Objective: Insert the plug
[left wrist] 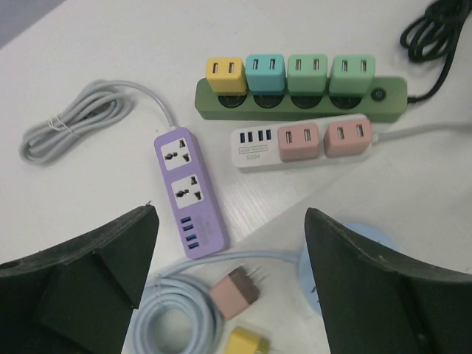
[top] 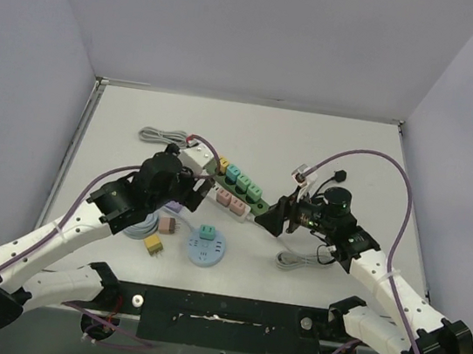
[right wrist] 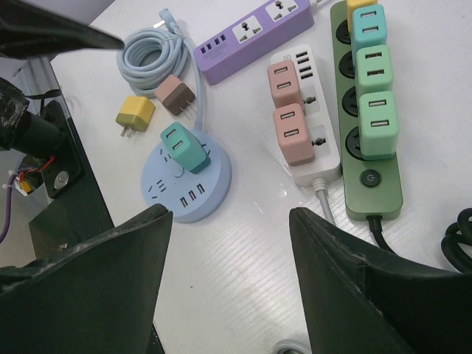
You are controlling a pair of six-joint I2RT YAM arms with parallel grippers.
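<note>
Left claw (left wrist: 230, 215) gapes wide and empty; brown plug (left wrist: 234, 293) lies loose beneath its gap

My left tool (left wrist: 230, 221) has matt black plastic jaws, the worktop (left wrist: 88, 44) is smooth white with a faint sheen, the green strip (left wrist: 391, 103), white strip (left wrist: 254, 147) and purple strip (left wrist: 188, 188) are smooth satin plastic, the brown plug (left wrist: 234, 293) is matt plastic with shiny metal prongs, and the grey cable (left wrist: 81, 118) looks rubbery.
</note>
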